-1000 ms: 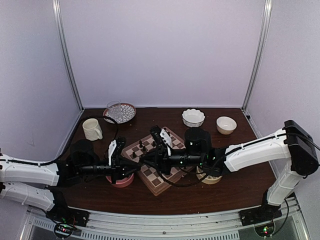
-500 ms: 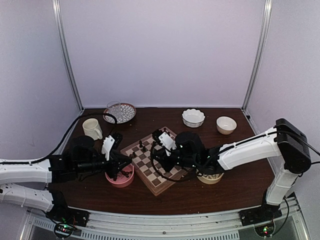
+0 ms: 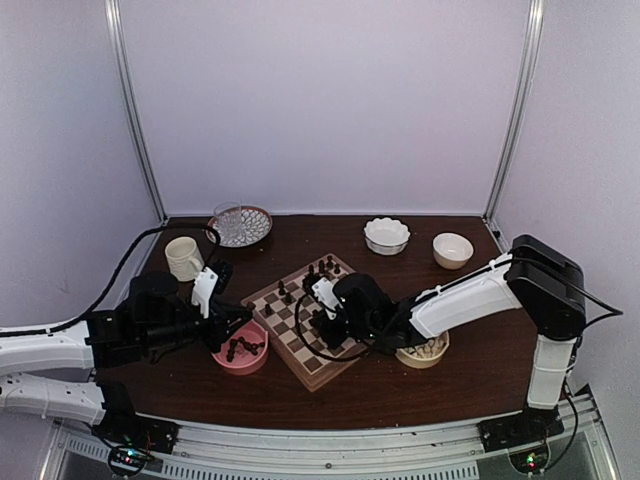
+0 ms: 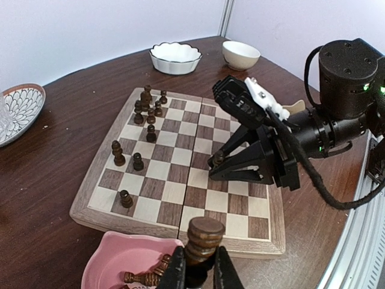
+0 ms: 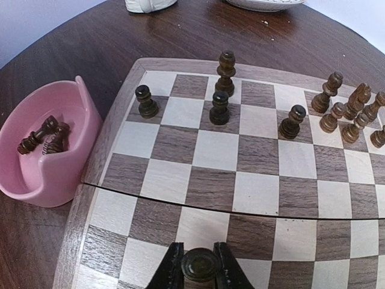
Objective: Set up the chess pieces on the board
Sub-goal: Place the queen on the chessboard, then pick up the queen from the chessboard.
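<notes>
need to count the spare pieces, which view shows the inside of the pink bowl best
The right wrist view: the pink bowl sits nearly whole at left, its dark pieces clear inside. The top external view shows the bowl whole but small. The left wrist view cuts the bowl off at the bottom edge.

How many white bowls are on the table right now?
2. A scalloped bowl sits at the back, and a plain round bowl is just right of it, slightly nearer. A cream bowl, not a white one, is partly hidden behind the right arm.
</notes>
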`<state>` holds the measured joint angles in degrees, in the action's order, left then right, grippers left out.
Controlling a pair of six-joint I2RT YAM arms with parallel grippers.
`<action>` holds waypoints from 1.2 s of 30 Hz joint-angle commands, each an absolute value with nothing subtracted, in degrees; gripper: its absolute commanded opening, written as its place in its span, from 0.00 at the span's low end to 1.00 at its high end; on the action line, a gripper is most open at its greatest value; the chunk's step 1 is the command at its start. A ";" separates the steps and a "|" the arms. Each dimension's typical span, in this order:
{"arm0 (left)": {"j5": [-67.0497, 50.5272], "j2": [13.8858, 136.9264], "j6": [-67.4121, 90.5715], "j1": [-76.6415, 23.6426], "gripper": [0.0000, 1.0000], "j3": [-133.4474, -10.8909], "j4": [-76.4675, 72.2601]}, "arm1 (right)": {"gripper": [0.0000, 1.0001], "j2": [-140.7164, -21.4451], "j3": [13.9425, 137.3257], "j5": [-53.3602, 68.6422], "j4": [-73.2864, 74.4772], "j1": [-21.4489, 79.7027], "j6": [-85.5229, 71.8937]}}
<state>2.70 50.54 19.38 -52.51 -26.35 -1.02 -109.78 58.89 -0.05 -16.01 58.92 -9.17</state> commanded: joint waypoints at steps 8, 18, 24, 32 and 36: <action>2.93 51.32 18.73 -52.65 0.00 -26.54 -1.67 | 0.37 -110.55 61.45 -1.02 -14.38 58.36 -9.67; 2.81 51.15 18.63 -52.60 0.00 -26.63 -1.67 | 0.43 -104.50 61.17 -0.12 -11.27 58.36 -8.49; 3.05 51.49 18.55 -52.62 0.00 -26.88 -1.42 | 0.52 -105.14 66.44 -1.43 -1.06 58.37 -9.33; 3.43 52.12 18.19 -52.65 0.00 -27.13 -1.32 | 0.48 -105.59 71.40 -1.80 8.67 58.37 -10.31; 3.13 52.65 18.03 -52.62 0.01 -27.40 -1.14 | 0.44 -106.52 72.51 -1.69 10.50 58.42 -10.03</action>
